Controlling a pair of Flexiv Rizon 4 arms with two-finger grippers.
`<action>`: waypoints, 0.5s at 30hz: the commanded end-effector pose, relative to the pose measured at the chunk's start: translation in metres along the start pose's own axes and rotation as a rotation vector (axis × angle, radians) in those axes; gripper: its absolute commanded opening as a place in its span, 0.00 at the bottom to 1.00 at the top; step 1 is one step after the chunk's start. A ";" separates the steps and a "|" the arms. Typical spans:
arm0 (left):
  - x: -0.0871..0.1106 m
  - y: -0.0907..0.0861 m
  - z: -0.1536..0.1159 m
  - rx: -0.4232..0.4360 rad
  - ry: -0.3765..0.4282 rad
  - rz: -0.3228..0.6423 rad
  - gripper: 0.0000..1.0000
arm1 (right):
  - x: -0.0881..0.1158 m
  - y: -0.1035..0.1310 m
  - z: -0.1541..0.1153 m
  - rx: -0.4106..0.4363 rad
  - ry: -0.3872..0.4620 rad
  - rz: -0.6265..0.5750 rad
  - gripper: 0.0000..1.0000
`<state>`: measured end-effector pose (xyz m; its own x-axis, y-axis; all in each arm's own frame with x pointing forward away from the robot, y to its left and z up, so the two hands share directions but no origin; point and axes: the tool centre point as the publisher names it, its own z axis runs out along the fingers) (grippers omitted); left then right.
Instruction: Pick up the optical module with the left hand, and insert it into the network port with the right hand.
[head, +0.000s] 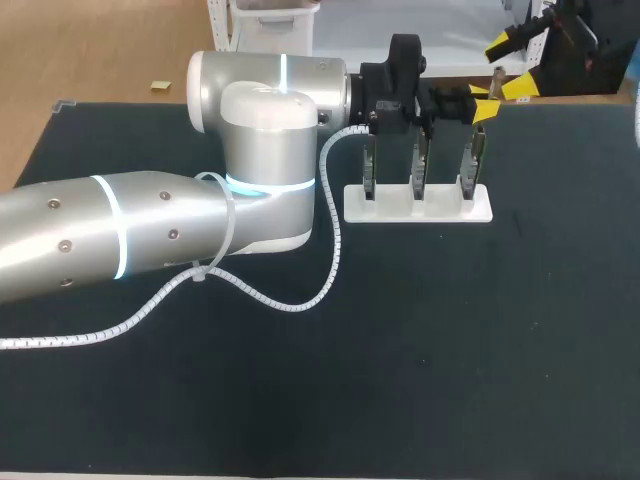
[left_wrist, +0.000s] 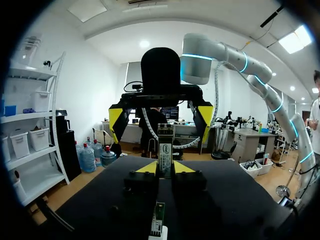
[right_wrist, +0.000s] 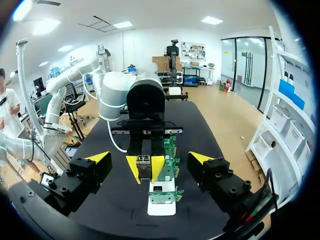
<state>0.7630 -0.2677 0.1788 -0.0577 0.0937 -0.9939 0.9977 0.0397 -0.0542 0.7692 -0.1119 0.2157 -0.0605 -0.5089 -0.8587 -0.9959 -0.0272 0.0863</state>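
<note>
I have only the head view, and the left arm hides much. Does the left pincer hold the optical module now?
Observer: Yes. In the left wrist view the left pincer is shut on the optical module, a yellow tip on each side.
Operator: And the other arm's?
Observer: The right pincer is open: the right wrist view shows it spread wide, facing the module without touching it.

Your left arm (head: 150, 235) comes in low from the left and stretches far forward past the middle. Your left gripper (left_wrist: 165, 168) has its jaws closed on a module (left_wrist: 165, 150). Your right gripper (right_wrist: 150, 159) faces it head-on, near, jaws spread wide, with your right arm (left_wrist: 235, 55) arching high behind.
</note>
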 end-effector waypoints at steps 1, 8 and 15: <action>0.000 0.003 0.001 0.006 0.003 -0.001 0.00 | -0.002 0.001 0.001 0.003 0.003 -0.002 1.00; 0.000 0.003 0.001 0.006 0.003 -0.001 0.00 | -0.003 0.002 0.002 0.007 0.003 -0.004 1.00; 0.000 0.003 0.001 0.006 0.003 -0.001 0.00 | -0.004 0.003 0.003 0.007 0.001 -0.008 1.00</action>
<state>0.7630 -0.2677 0.1788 -0.0577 0.0938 -0.9939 0.9977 0.0397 -0.0542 0.7689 -0.1084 0.2176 -0.0537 -0.5092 -0.8590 -0.9963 -0.0306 0.0804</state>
